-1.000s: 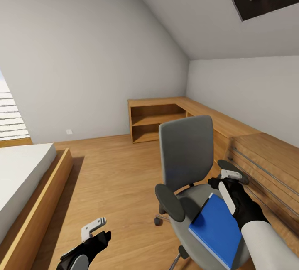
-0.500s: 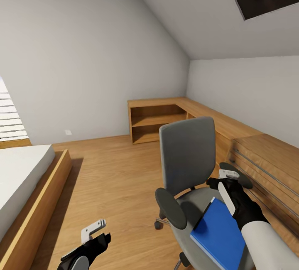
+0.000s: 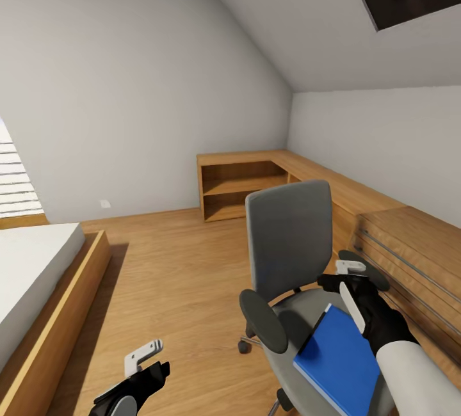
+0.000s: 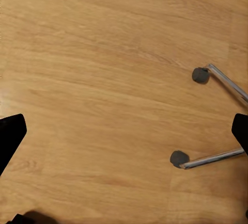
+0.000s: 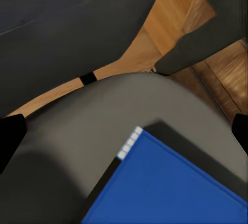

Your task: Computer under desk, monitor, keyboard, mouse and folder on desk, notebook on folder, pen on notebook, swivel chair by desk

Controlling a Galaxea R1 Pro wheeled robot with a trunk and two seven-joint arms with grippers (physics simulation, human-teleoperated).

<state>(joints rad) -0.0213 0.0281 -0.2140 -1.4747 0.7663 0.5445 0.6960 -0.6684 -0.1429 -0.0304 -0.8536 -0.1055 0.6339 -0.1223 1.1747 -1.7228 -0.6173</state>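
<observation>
Our right gripper (image 3: 351,283) hovers spread wide over the blue folder (image 3: 338,357) lying on the swivel chair (image 3: 291,256) seat, its near corner cut off by our sleeve. Our left gripper (image 3: 148,356), fingers parted and empty, hangs above bare floor (image 4: 103,100).

Bright, even, sharp; soft shadows

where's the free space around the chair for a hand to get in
Widest bare patch: the wood floor between the bed frame and the swivel chair. On the seat, grey shows between the left armrest and the folder. It is crowded on the chair's right, where the right gripper sits near the wooden drawers.
</observation>
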